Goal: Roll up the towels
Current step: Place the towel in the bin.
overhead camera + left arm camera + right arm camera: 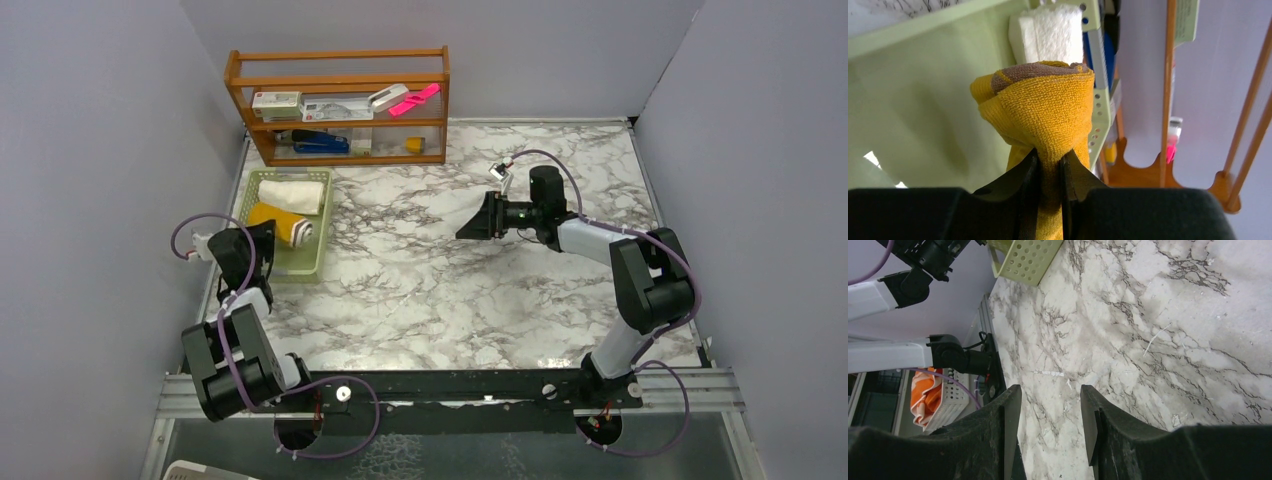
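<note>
Left wrist view: the mustard-yellow towel, rolled and showing a brown fold at its top, is being pinched at frame centre by the left gripper. The 2 jaws are being pressed together on the cloth's lower end.

The white towel is being seen just behind it, at upper centre, against the wall of the pale green basket.

Top view: both towels are being seen within the basket's outline at the left of the frame, the white one above the yellow one. Both are sitting below the wooden shelf. Whether the 2 rolls are touching cannot be told.

The right gripper is being held over the marble table at centre-right of the top view, well apart from the basket. Its jaws are standing apart with nothing between them.
</note>
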`<state>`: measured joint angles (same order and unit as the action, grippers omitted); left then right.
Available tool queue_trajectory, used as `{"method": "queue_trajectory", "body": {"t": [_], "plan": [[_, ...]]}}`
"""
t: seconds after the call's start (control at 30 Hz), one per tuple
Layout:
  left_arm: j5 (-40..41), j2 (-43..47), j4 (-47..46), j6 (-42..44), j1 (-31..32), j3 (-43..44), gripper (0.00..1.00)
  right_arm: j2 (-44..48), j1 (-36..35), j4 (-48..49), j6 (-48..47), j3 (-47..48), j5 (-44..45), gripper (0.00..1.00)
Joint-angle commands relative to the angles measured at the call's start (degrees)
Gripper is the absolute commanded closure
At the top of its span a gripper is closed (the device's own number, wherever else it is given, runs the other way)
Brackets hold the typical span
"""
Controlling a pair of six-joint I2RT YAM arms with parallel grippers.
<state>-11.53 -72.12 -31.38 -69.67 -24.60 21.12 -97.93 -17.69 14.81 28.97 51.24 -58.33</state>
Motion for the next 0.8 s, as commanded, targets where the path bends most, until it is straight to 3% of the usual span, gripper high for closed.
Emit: {"method": "queue_trajectory", "body": {"t": [0.0,0.43,0.77], "plan": [[6.07,-1.94,-8.45,-5.8,0.93,-0.07,1.0,0.84,-0.5,3.01,0.88,-0.4,-1.85,0.52],[9.34,-20.51,-24.94,-14.41,6.43,2.52,1.0,0.33,-0.5,1.79,0.27,0.06,-1.7,0.52],[15.92,-24.86,-26.37,-12.89,11.03,6.78,0.97,-0.53,-0.5,1.2,0.03,0.76,-1.71,0.52]]}}
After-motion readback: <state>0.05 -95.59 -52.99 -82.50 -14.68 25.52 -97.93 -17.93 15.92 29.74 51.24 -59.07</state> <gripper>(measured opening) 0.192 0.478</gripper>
